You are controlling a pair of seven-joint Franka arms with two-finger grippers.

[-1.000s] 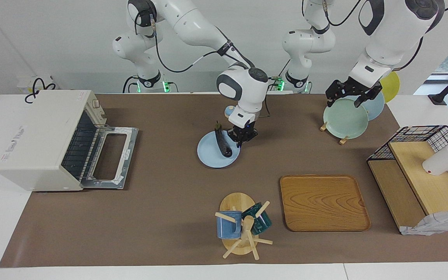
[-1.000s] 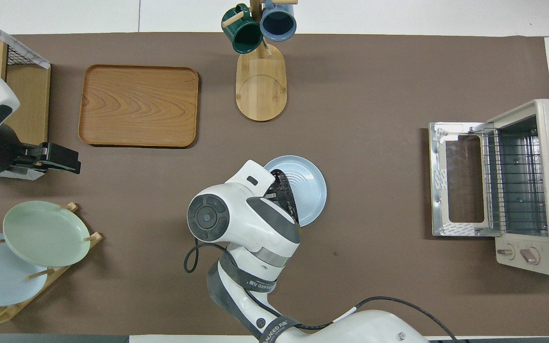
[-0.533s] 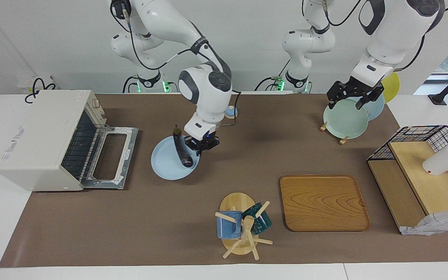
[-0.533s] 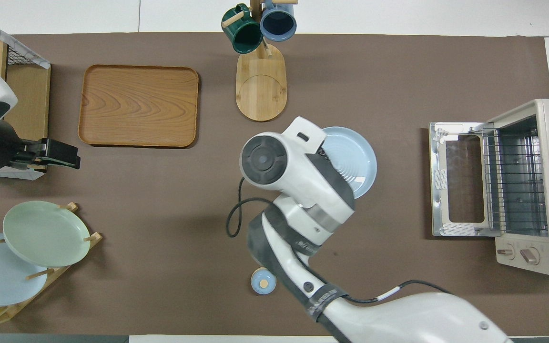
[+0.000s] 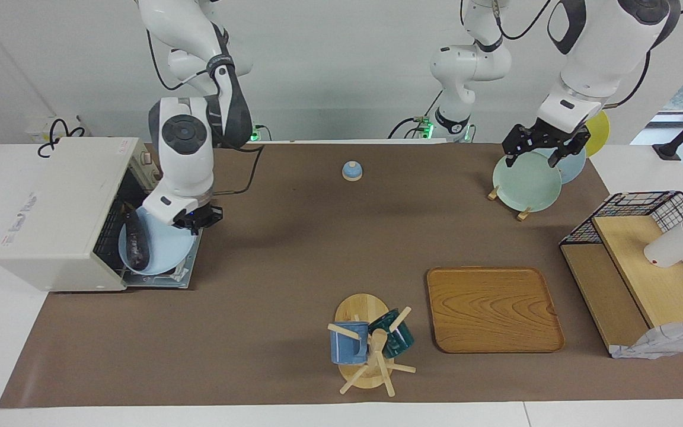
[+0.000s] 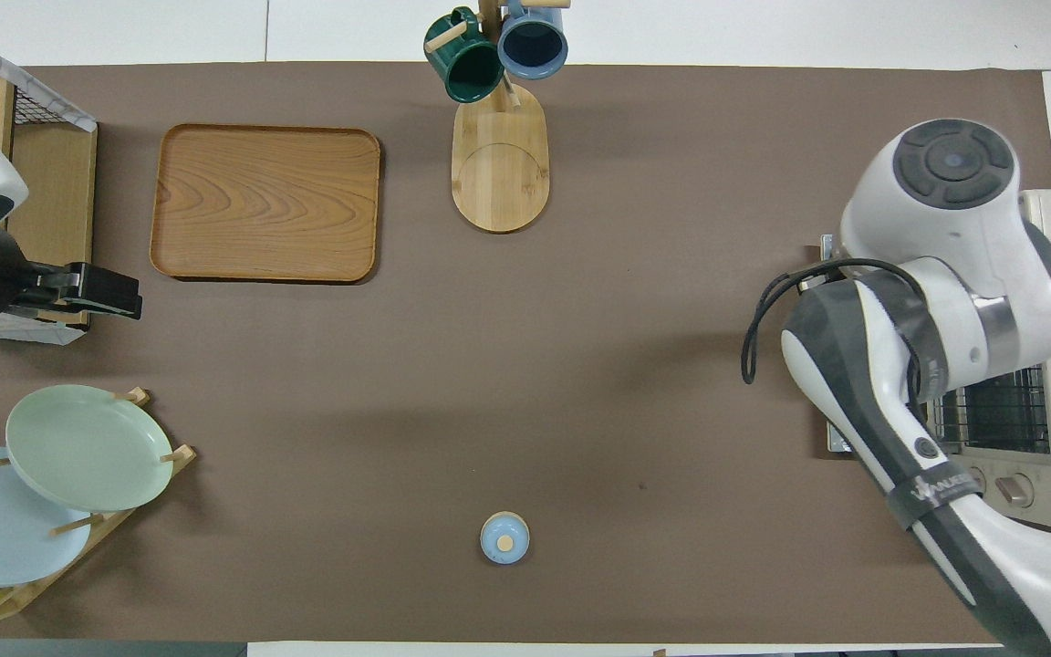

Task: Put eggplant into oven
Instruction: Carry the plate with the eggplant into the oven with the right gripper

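- I see the boxy off-white toaster oven (image 5: 60, 213) at the right arm's end of the surface, door dropped open.
- My right gripper (image 5: 198, 220) has its fingers closed on a pale blue round plate (image 5: 160, 249) over that door, the dark purple eggplant (image 5: 136, 246) lying on it at the oven's mouth.
- My left gripper (image 5: 544, 145) waits near the green plate (image 5: 525, 182), fingers spread and holding nothing.

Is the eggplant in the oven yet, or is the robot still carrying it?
Nearly there. The oven door is already down, and the right gripper is holding the light blue plate over it, with the eggplant lying on the plate right at the oven's mouth. Pushing it in and letting go are left. The left gripper waits near the plate rack.
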